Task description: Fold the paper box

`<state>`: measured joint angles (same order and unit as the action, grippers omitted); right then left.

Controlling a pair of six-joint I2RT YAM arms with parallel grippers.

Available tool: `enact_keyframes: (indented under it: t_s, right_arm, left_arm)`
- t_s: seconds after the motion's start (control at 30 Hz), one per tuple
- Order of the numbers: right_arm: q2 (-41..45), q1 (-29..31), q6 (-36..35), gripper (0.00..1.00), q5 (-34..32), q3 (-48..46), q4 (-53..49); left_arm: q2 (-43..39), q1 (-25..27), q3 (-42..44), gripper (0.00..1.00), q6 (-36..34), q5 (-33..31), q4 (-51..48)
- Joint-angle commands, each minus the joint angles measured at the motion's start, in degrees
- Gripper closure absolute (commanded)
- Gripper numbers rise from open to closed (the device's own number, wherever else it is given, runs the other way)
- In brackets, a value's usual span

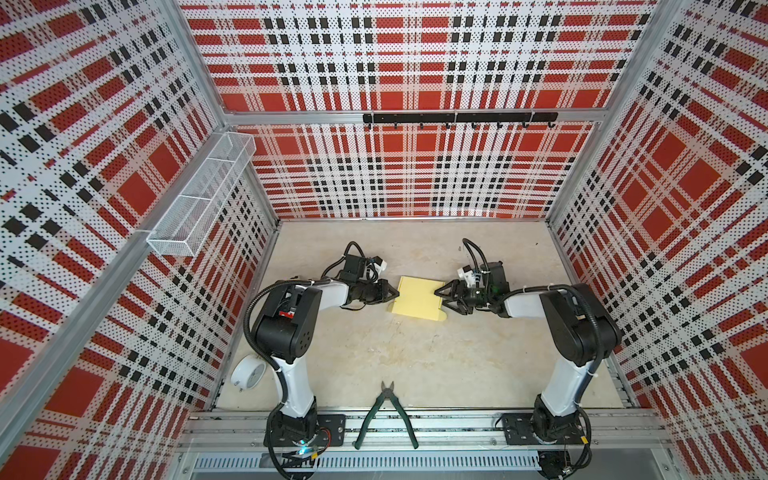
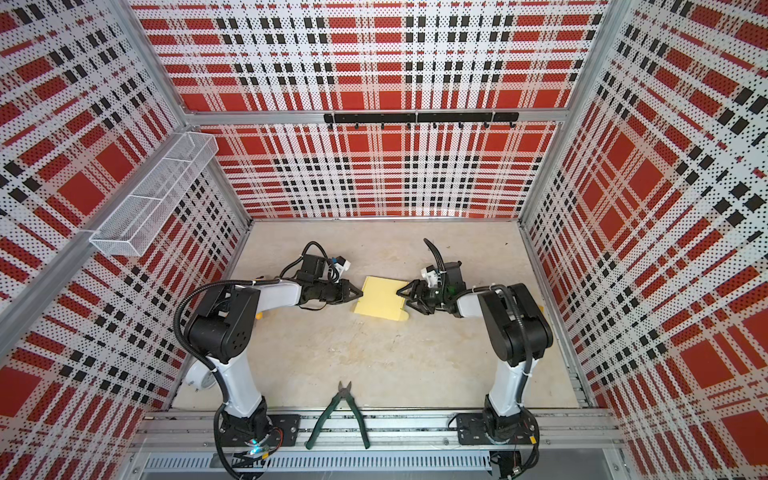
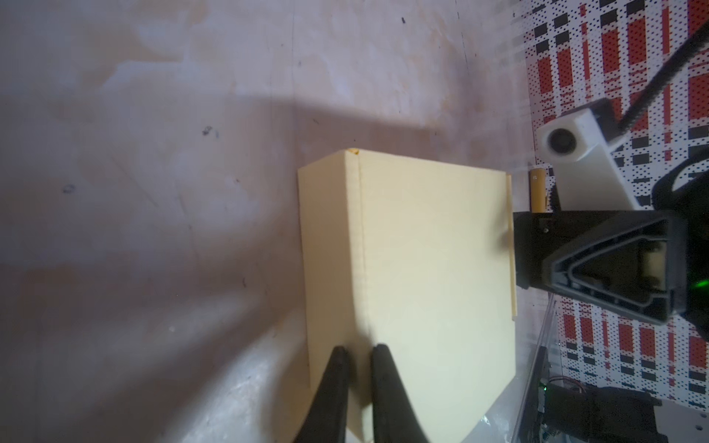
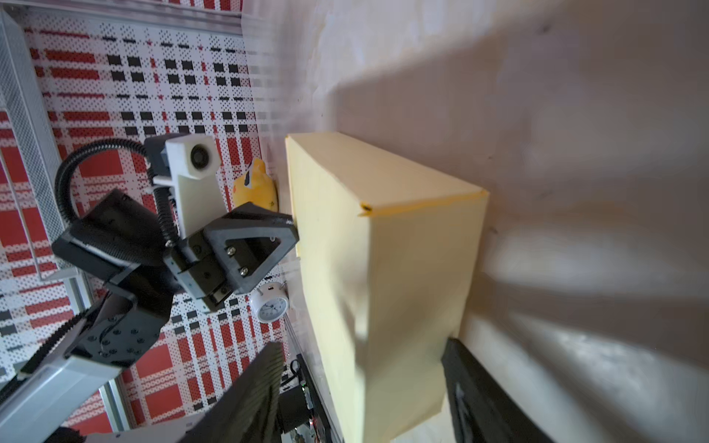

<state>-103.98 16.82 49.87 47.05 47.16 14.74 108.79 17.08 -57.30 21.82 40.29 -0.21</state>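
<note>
Front edge: green pliers (image 1: 387,395) lie with handles over the metal rail (image 1: 457,430) and nose on the bench (image 1: 415,361).
Near left: a white clock (image 1: 248,371) sits by the left wall, just beside the left arm (image 1: 291,332).
Paper box: the paper box (image 1: 415,301) lies flat in the middle of the bench, between the two grippers. A small round tab pokes out at its near right corner.
Left gripper: the left gripper (image 1: 397,294) has its tip touching the box's left edge. Its fingers (image 3: 337,383) are pressed almost together, with a thin gap. I cannot tell if any card is caught there.
Right gripper: the right gripper (image 1: 440,300) is at the box's right end, fingers (image 4: 464,383) spread wide, one on each side of that end. One looks close against the box; the other stands a little off.
Hard to see: a yellow soft toy (image 4: 255,188) peeks out behind the left gripper, mostly hidden. A small orange-yellow piece (image 3: 537,191) past the box is blurry.
Far back: a black hook rail (image 1: 459,118) on the back wall, a wire basket (image 1: 199,199) on the left wall.
</note>
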Motion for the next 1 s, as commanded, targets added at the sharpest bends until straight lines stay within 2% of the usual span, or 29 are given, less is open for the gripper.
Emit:
enact_keyframes:
  t_s: [0.0, 0.13, 0.27, 0.33, 0.4, 0.63, 0.77, 0.97]
  right_arm:
    - [1.55, 1.02, -2.56, 0.31, 0.31, 0.77, -1.22]
    - [0.69, 1.16, -0.05, 0.29, -1.07, 0.33, 0.88]
    - [1.4, 1.17, 0.03, 0.27, -3.48, 0.41, -1.28]
    - [1.78, 1.31, 0.57, 0.23, -4.62, -0.23, -1.23]
    - [1.88, 1.46, 1.69, 0.0, -5.1, -0.89, -0.7]
    - [-0.54, 2.16, 8.84, 0.0, -4.47, -3.01, 10.27]
    - [-3.57, 3.03, 12.91, 0.13, -3.31, -3.31, 17.02]
    - [-7.26, 3.79, 18.62, 0.52, -0.51, -2.17, 25.66]
  left_arm:
    - [3.2, 0.73, 1.97, 0.86, -0.56, -1.89, -5.5]
    - [3.34, 0.74, 2.09, 0.86, -0.38, -1.96, -5.5]
    - [2.31, 0.68, 2.74, 0.86, -0.47, -2.27, -5.25]
    - [2.3, 0.69, 2.81, 0.86, -0.4, -2.24, -4.98]
    - [2.8, 0.71, 2.55, 0.86, -0.38, -1.97, -4.94]
    - [2.87, 0.76, 2.54, 0.86, -0.2, -2.06, -5.07]
    - [2.9, 0.96, 2.46, 0.86, -0.2, -1.89, -4.97]
    - [2.92, 1.38, 2.1, 0.86, -0.61, -1.36, -4.98]
